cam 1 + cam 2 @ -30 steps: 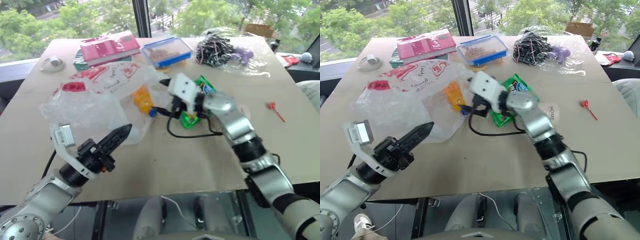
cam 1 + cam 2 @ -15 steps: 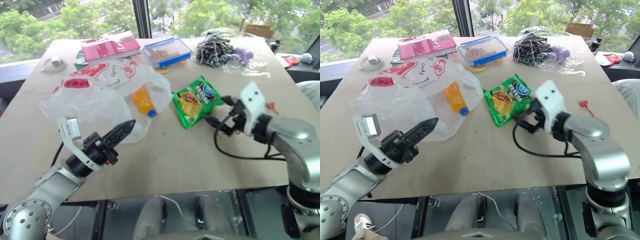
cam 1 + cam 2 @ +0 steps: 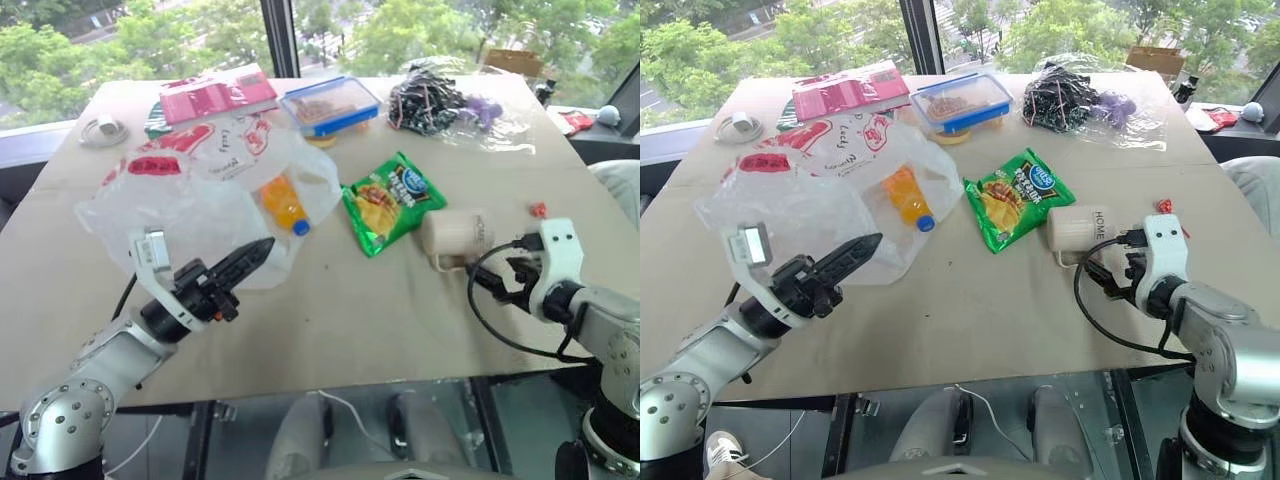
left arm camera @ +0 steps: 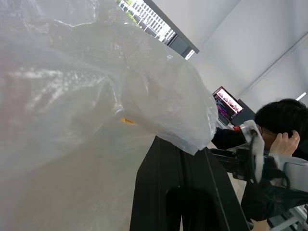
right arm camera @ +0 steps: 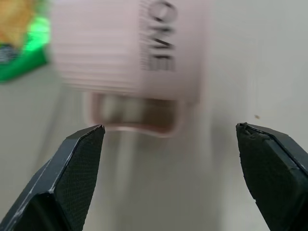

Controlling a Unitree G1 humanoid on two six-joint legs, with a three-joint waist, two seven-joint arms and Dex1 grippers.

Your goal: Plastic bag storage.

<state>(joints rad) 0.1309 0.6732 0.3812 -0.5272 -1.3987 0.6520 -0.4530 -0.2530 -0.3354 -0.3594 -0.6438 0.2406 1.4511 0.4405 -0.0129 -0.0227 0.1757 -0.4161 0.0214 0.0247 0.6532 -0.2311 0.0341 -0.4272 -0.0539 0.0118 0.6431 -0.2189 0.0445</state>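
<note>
Plastic bag (image 3: 190, 195) left unpacked beside snack packet (image 3: 390, 200) (bottle (image 3: 283, 205) inside); left gripper (image 3: 250, 255) pressed shut at bag, right gripper (image 5: 168, 144) spread empty.

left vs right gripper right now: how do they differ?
Opening: the left gripper is shut, fingers pressed into one point; the right gripper is wide open.
Contact: the left gripper's tip sits at the near edge of the plastic bag; the right gripper holds nothing.
Aim: the right gripper faces the pink mug lying on its side; the left gripper faces the plastic bag.
Shared: both have black fingers and sit low over the table.
</note>
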